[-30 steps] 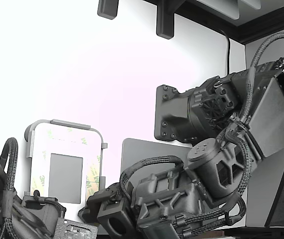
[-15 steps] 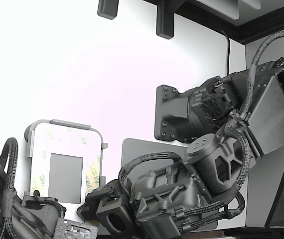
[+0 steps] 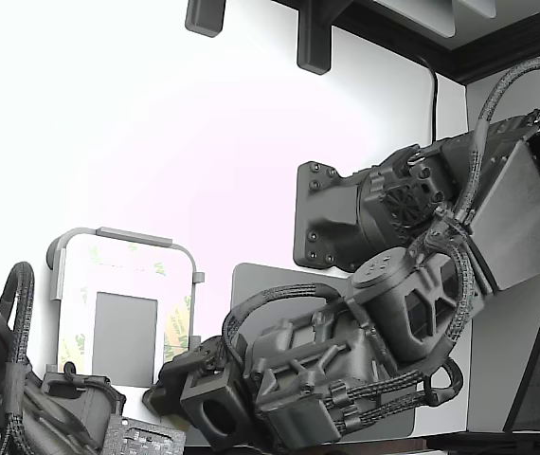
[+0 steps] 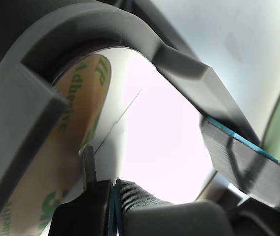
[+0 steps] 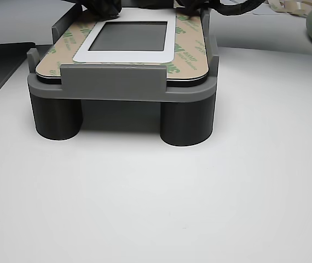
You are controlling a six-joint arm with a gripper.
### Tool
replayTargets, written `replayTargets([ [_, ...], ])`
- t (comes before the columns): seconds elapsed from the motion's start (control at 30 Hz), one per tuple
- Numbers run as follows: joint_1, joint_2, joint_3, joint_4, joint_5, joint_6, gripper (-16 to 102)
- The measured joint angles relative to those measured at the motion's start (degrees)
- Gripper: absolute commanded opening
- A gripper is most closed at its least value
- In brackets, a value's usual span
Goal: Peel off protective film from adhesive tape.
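Tan, green, grey and white

The protective film is tan with repeated green logo marks; its plate shows white around a plain dark-grey rectangle. The holder is mid-grey, the arm charcoal, and a jaw edge in the wrist view looks teal, perhaps.

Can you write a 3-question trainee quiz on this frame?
1. True or false: the film has been fully peeled off the plate.
2. In the other view, the holder stands on: A) cylindrical legs B) wheels C) a flat block.
3. What colour is the print on the film?

Key: 1 false, printed film covers the border around the grey window. 2 A. 3 green.
The gripper sits at the plate's edge; its state is unclear.
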Motion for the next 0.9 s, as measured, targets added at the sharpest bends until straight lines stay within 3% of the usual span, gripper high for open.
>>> replayTargets([
  [0.23,-0.2,0.9,-0.3,2.2,-0.1,-0.1,-10],
  [0.3,-0.8,1.7,-0.3,3.2,-0.9,-0.4,-2],
  [0.33,-1.1,2.1,-0.3,3.6,-1.3,-0.6,9],
  [0.37,-1.5,2.6,-0.3,4.2,-1.5,-0.9,33],
  [0.4,-1.8,3.3,-0.5,5.1,-1.6,-1.1,71],
  [0.43,-2.2,3.9,-1.1,6.2,-1.6,-1.3,99],
  [0.7,-4.6,11.7,-4.6,19.7,0.1,-0.5,99],
  [0.9,-6.7,24.7,1.8,26.3,-1.7,2.8,98],
])
